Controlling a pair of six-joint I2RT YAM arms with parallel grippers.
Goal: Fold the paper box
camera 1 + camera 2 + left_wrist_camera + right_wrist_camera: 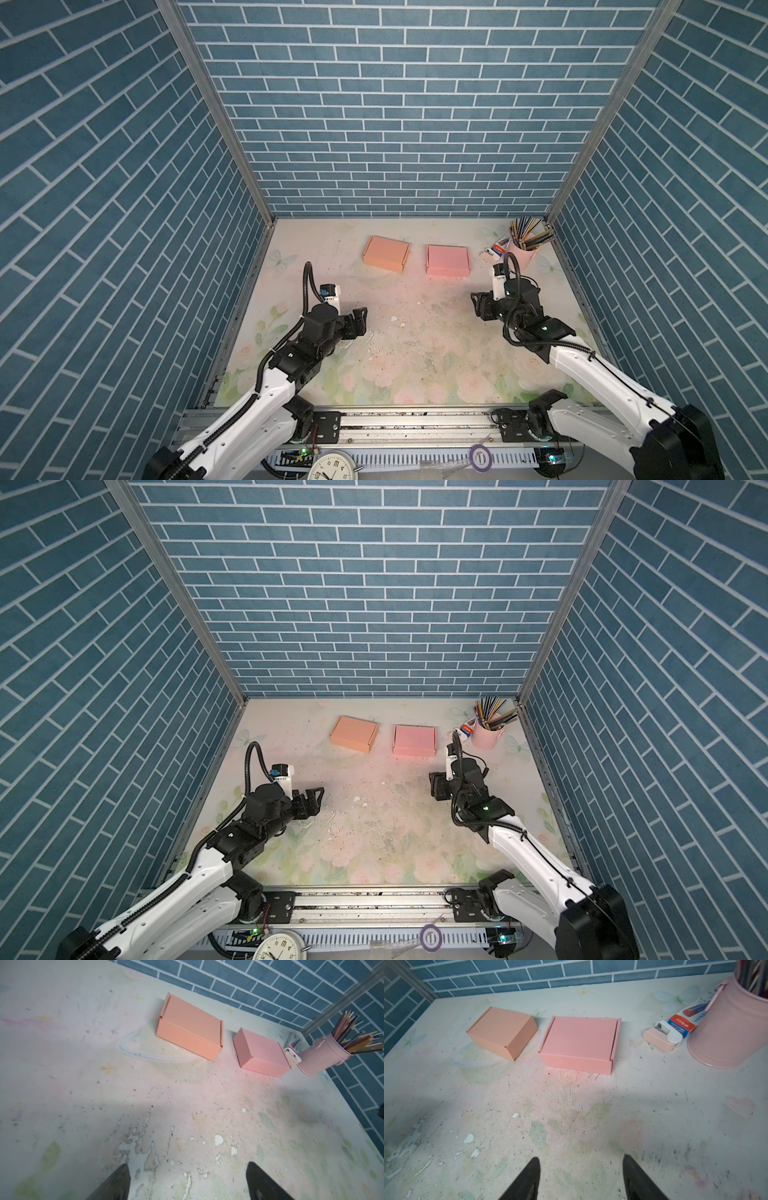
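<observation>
Two closed paper boxes lie near the back wall of the table in both top views: an orange box (386,253) (354,733) on the left and a pink box (448,259) (414,740) beside it, a small gap between them. Both wrist views show the orange box (191,1026) (502,1031) and the pink box (261,1053) (581,1043) ahead of the fingers. My left gripper (360,320) (188,1164) hovers open over the left middle of the table, nothing between its fingers. My right gripper (477,305) (580,1157) stands open and empty, well in front of the pink box.
A pink cup of pencils (523,255) stands in the back right corner, with a small white and blue carton (683,1022) and a pink stapler-like thing (658,1038) beside it. Blue brick walls close three sides. A clock (332,465) and a purple tape ring (478,457) sit beyond the front rail.
</observation>
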